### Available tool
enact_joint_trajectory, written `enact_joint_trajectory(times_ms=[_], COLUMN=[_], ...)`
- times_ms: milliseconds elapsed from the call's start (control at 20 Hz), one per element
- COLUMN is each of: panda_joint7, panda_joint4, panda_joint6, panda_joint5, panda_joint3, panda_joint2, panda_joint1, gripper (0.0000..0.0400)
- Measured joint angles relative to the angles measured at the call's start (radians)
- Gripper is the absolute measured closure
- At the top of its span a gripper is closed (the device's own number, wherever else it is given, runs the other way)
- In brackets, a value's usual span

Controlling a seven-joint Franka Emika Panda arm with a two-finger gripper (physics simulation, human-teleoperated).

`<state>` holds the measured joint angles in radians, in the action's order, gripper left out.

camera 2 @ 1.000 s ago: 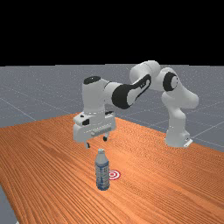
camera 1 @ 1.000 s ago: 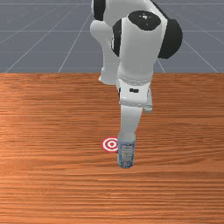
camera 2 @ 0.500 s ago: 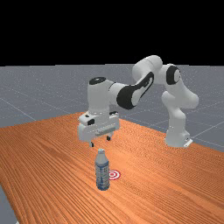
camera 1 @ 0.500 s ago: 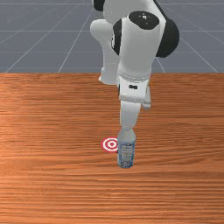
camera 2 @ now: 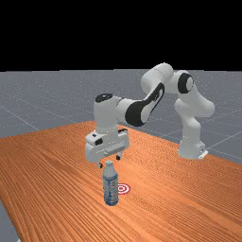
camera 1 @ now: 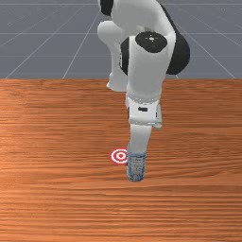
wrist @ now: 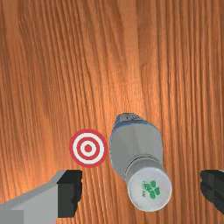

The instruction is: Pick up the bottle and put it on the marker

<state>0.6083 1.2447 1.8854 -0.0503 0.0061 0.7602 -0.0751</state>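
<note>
Ok, fingers (wrist: 70, 192) parted wide, gripping nothing. Gripper (camera 2: 109, 161) sits right over the water bottle (camera 2: 111, 189), tips near its cap (wrist: 149, 189). Wrist view: cap lies between the fingertips, touching neither, off-centre, nearer the finger farther from the bullseye marker (wrist: 88, 148). Same view gives the green clover logo on the cap top; front view can't, since the white hand housing (camera 1: 140, 137) hides the bottle's upper part.

Bottle stands upright on the wooden table (camera 2: 189, 198), just beside the marker, not on it. Front and far views overlap the two: bottle covers the marker's right edge in the front view, its left edge in the far view. Wrist view shows a strip of bare wood between them. Far view has the full side: pale shoulder, blue-and-white label.

Marker is flat, red and white rings, whole in the wrist view. Far view also gets the whole Panda arm (camera 2: 137, 112), base near the table's far edge at the far view's right. Grey gridded floor (camera 2: 42, 101) beyond.
</note>
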Motion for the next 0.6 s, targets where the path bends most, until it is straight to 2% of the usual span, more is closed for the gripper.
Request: enact_joint_trajectory(times_ms=[200, 250, 300, 600], panda_joint7=[-0.003, -0.004, -0.004, -0.028], panda_joint4=[0.017, 0.015, 0.016, -0.002], panda_joint6=[0.016, 0.014, 0.015, -0.002], panda_joint5=[-0.004, -0.004, -0.004, 0.001], panda_joint3=[-0.002, -0.002, -0.002, -0.005], panda_joint2=[-0.012, -0.011, -0.012, -0.008], panda_joint1=[-0.002, -0.002, -0.002, -0.005], gripper=[0.0000, 0.0157, 0.0251, 0.0265])
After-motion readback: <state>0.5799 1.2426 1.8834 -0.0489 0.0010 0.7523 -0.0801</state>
